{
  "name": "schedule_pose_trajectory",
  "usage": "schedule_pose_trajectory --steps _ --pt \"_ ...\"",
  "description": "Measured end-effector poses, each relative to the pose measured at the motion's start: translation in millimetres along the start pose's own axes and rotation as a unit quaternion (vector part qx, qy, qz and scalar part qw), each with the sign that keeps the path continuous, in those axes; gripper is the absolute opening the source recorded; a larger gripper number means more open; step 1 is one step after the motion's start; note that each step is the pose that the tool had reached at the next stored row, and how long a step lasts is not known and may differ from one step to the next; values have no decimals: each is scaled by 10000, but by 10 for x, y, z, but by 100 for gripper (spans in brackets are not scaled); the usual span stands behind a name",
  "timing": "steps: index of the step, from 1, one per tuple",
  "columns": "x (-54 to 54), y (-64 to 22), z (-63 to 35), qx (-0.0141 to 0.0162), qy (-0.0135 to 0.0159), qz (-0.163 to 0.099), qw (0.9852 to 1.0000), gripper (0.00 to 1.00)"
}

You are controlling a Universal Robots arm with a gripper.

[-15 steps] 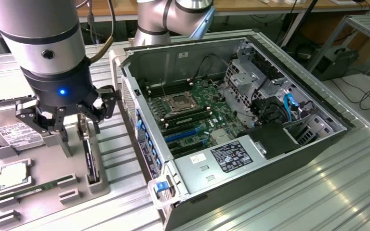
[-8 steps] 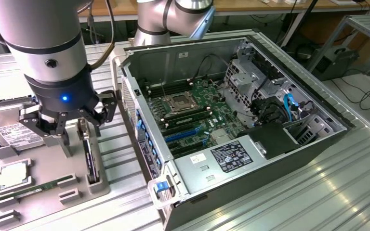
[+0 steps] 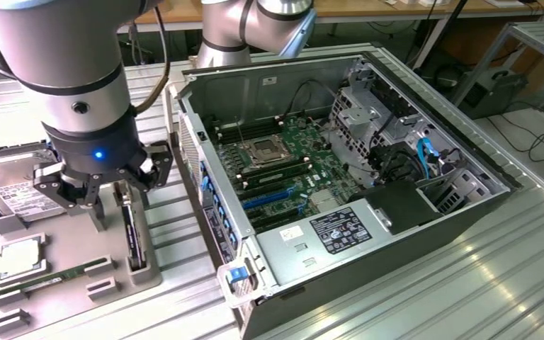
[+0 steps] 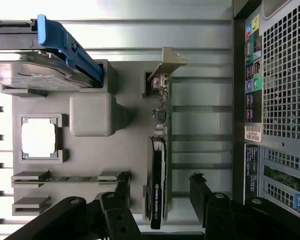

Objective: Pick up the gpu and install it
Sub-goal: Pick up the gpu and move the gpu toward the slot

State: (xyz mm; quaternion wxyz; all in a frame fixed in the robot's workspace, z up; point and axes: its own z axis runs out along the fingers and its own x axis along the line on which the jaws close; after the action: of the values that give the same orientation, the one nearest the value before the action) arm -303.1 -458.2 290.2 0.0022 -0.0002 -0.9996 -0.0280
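The gripper (image 4: 160,184) hangs empty, its fingers (image 4: 200,187) spread wide to either side of the gpu (image 4: 157,170), which stands on edge in a tray (image 4: 89,155) slot right beneath them. The card is thin and bulges at its near end, so an off-centre pinch could tip it in the slot or let it slip. Just outside one finger lies the memory stick (image 4: 69,178), which a skewed descent could knock. Farther along the card, its bracket (image 4: 167,62) sits in a holder and may snag on a crooked lift. Beyond the other finger stands the case (image 4: 270,100), which a careless swing could clip.
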Motion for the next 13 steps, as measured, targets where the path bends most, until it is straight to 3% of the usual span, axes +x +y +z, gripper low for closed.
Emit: schedule_pose_trajectory --steps 13 --pt "-1 -10 189 0 11 2 10000 60"
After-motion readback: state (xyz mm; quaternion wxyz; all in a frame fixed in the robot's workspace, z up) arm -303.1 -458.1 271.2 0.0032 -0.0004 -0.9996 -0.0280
